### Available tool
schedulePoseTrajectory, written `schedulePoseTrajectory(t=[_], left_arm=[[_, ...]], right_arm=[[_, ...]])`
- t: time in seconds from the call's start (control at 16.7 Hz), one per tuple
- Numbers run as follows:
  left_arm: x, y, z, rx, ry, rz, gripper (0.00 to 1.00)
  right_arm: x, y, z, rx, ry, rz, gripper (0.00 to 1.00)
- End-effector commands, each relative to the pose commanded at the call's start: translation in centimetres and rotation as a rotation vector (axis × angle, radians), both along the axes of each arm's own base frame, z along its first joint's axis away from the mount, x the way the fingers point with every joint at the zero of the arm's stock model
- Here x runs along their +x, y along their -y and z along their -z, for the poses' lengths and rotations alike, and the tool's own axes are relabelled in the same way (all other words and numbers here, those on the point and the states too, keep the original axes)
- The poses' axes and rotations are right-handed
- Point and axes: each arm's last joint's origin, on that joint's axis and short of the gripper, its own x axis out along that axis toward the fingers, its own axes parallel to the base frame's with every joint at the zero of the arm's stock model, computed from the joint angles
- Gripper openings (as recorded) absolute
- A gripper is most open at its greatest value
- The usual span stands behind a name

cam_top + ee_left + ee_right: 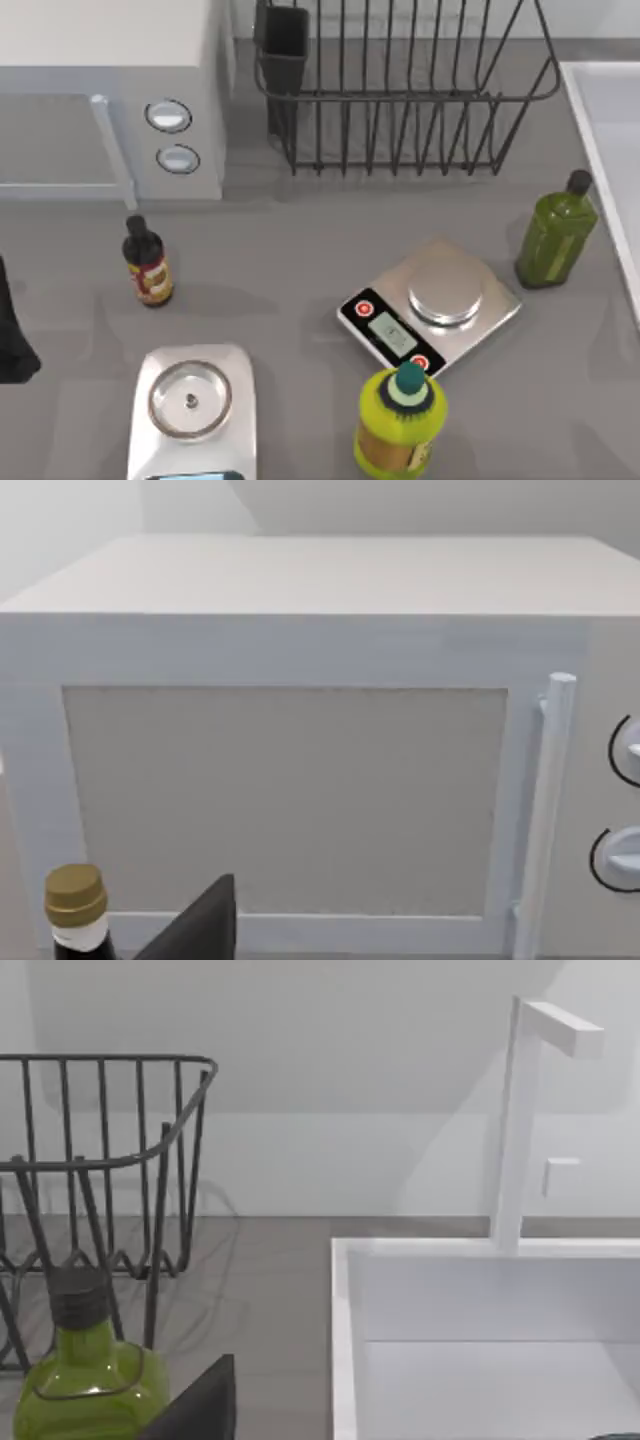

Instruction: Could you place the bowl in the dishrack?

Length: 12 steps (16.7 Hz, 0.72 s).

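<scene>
Our AgileX arms wait at the table's edges; the dishrack (405, 90) stands at the back, right of the microwave (110, 100).

Our left arm (12, 335) sits at the table's left edge, its wrist view facing the microwave door. Whether either claw is spread or closed, we cannot tell. The rack's utensil cup (284, 45) is at its left corner. Two scales (440, 305) (192, 405), a sauce bottle (148, 265), an olive oil bottle (556, 232) and a yellow bottle (400, 420) dot the tabletop, a sink (480, 1340) at right.
</scene>
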Motion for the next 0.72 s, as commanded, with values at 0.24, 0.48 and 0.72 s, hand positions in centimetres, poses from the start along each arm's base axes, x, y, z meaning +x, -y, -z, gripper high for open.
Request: schedulePoseTrajectory(t=[0.24, 0.48, 0.72], left_arm=[[0.0, 0.0, 0.0, 0.000, 0.000, 0.000, 1.00], [0.0, 0.0, 0.0, 0.000, 0.000, 0.000, 1.00], [0.0, 0.0, 0.0, 0.000, 0.000, 0.000, 1.00]], right_arm=[[0.0, 0.1, -0.6, -0.027, -0.021, 0.006, 1.00], [0.6, 0.4, -3.7, -0.179, -0.154, 0.027, 1.00], [3.7, 1.3, -7.8, -0.405, -0.409, 0.008, 1.00]])
